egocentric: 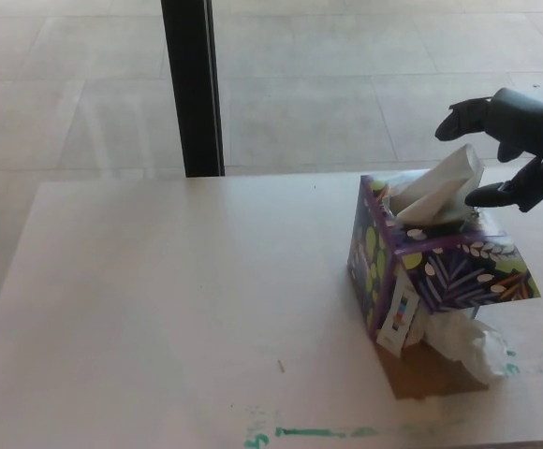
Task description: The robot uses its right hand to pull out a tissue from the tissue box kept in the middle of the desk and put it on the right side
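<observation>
Head view gives me the pale worktop [159,309] first, with green paint smears [318,432] along its near edge. Just behind those, on the right, a crumpled tissue [468,344] lies on the worktop against the low side of the tissue box [435,267]. I see the box, purple with a leaf print, standing upright, its near side flap open, with one corner turned toward me and a barcode label on its near face. From the box's top opening a white tissue [440,192] sticks up, its long axis slanting up and to the right, its tip pointing at the right robot hand [515,150]. That hand hovers with fingers spread, thumb beside the tissue; I cannot tell if it touches. Beyond stand a dark post [192,84] and tiled floor [346,75].
</observation>
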Controlling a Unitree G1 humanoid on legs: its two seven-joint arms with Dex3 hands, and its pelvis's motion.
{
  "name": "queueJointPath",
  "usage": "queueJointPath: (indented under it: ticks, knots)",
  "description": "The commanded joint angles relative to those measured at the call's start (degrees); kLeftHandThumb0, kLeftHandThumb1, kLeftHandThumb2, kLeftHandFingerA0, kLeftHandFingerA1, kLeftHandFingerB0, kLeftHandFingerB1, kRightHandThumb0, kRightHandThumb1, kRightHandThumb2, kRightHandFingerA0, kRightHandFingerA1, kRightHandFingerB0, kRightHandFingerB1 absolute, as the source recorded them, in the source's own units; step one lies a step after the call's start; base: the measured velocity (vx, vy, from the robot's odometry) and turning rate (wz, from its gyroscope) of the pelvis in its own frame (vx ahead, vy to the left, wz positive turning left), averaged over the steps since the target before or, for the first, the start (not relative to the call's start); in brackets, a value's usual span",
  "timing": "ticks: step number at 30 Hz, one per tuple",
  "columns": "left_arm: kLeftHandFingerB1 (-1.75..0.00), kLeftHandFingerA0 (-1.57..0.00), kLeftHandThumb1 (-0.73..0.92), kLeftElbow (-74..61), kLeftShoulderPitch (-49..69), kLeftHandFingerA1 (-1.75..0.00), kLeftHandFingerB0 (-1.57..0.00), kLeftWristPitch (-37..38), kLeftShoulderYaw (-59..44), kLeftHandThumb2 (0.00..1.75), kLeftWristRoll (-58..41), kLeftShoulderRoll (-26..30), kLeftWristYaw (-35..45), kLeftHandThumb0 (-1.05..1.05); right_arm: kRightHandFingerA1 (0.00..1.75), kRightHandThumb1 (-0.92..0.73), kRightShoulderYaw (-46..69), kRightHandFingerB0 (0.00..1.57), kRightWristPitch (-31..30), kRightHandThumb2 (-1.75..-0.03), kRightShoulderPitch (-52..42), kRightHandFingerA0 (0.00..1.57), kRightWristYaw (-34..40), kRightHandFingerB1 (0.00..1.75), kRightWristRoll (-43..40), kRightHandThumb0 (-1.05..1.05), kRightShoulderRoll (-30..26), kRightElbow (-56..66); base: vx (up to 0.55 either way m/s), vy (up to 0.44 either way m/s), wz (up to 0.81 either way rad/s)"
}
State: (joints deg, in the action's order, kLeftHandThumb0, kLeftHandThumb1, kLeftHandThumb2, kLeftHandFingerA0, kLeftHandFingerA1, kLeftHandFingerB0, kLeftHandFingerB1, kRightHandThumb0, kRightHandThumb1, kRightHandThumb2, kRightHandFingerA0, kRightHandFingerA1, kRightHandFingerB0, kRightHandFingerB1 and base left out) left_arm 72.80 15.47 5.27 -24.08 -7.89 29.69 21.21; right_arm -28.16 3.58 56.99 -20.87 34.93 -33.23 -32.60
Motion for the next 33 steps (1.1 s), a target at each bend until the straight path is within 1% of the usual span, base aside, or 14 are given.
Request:
queueJointPath:
  ticks: [1,2,6,7,8,9,15,19,23,29,30,31,32,33]
  knots:
    - [-0.44,-0.58,0.92,0.0,0.1,-0.48,-0.48,0.6,0.0,0.71,-0.6,0.9,-0.2,-0.84,0.74,-0.52,0.4,0.3,1.6,-0.86,-1.3,0.6,2.4,0.48,2.0,-0.55,0.4,-1.0,0.0,0.0,0.0]
    - [-0.43,-0.58,0.92,-0.2,0.2,-0.49,-0.47,0.7,0.2,0.72,-0.4,1.0,0.0,-0.83,0.77,-0.63,0.5,0.38,1.8,-0.59,-1.4,0.63,2.7,0.35,2.1,-0.48,0.6,-1.3,0.0,0.0,0.0]
    - [-0.44,-0.59,0.92,-0.1,0.4,-0.51,-0.47,0.6,0.5,0.72,-0.4,1.1,0.1,-0.81,0.79,-0.64,0.2,0.4,2.4,-0.59,-1.6,0.67,2.7,0.35,2.5,-0.45,1.3,-2.6,0.0,0.0,0.0]
    - [-0.43,-0.58,0.92,0.0,0.5,-0.5,-0.46,0.7,0.4,0.71,-0.5,1.1,0.3,-0.81,0.93,-0.48,0.6,0.35,2.4,-0.87,-1.8,0.77,2.8,0.51,1.9,-0.48,1.7,-2.9,0.0,0.0,0.0]
    - [-0.44,-0.59,0.92,0.0,0.6,-0.5,-0.48,0.7,0.3,0.71,-0.7,1.0,0.4,-0.81,1.19,-0.67,0.8,0.46,2.6,-0.6,-1.8,0.71,2.7,0.36,1.8,-0.4,1.8,-2.9,0.0,0.0,0.0]
    - [-0.44,-0.57,0.92,0.1,0.6,-0.49,-0.46,0.9,0.3,0.73,-0.5,1.0,0.4,-0.8,1.4,-0.68,0.8,0.55,2.7,-0.6,-2.1,0.77,3.9,0.39,2.4,-0.36,1.9,-2.3,0.0,0.0,0.0]
    - [-0.44,-0.56,0.92,0.1,0.5,-0.47,-0.46,0.7,0.3,0.71,-0.6,1.1,0.6,-0.8,1.45,-0.7,0.7,0.63,4.4,-0.64,-3.7,0.76,9.1,0.42,4.6,-0.35,2.0,-1.1,0.0,0.0,0.0]
    - [-0.44,-0.55,0.92,-0.5,0.6,-0.48,-0.47,0.5,0.3,0.73,-0.8,1.2,0.9,-0.82,1.61,-0.75,1.1,0.69,4.7,-0.65,-4.2,0.75,11.4,0.45,4.9,-0.31,3.0,-0.7,0.0,0.0,0.0]
    - [-0.44,-0.55,0.92,-0.1,0.4,-0.48,-0.47,0.4,0.1,0.71,-0.9,1.0,0.3,-0.82,1.61,-0.76,1.8,0.72,4.9,-0.65,-4.2,0.76,11.3,0.48,4.4,-0.26,3.8,-0.3,0.0,0.0,0.0]
    - [-0.42,-0.55,0.92,-0.4,0.5,-0.48,-0.43,-0.1,-0.1,0.74,-1.2,1.0,0.4,-0.82,1.59,-0.68,1.8,0.84,7.1,-0.64,-4.9,0.77,14.8,0.64,6.4,-0.28,3.2,0.2,0.0,0.0,0.0]
    - [-0.43,-0.55,0.92,-0.3,0.8,-0.48,-0.46,0.4,0.1,0.75,-0.9,1.2,0.6,-0.83,1.65,-0.7,1.8,0.83,7.1,-0.62,-5.2,0.74,15.3,0.77,6.7,-0.29,3.2,0.4,0.0,0.0,0.0]
    - [-0.42,-0.55,0.92,-0.3,0.8,-0.49,-0.44,-0.1,-0.3,0.73,-1.3,1.2,0.5,-0.83,1.75,-0.69,1.5,0.71,7.0,-0.59,-5.6,0.74,16.1,1.29,7.7,-0.27,2.9,0.5,0.0,0.0,0.0]
    - [-0.43,-0.56,0.92,-0.2,0.7,-0.49,-0.45,-0.2,-0.4,0.73,-1.4,1.2,0.5,-0.82,1.32,-0.51,1.3,0.8,6.7,-0.91,-5.7,1.07,16.8,1.12,8.5,-0.36,2.7,0.5,0.0,0.0,0.0]
    - [-0.43,-0.56,0.92,-0.2,0.7,-0.49,-0.45,-0.2,-0.5,0.73,-1.4,1.2,0.5,-0.82,1.32,-0.51,1.4,0.8,6.7,-0.91,-5.7,1.07,16.9,1.12,8.7,-0.36,2.8,0.5,0.0,0.0,0.0]
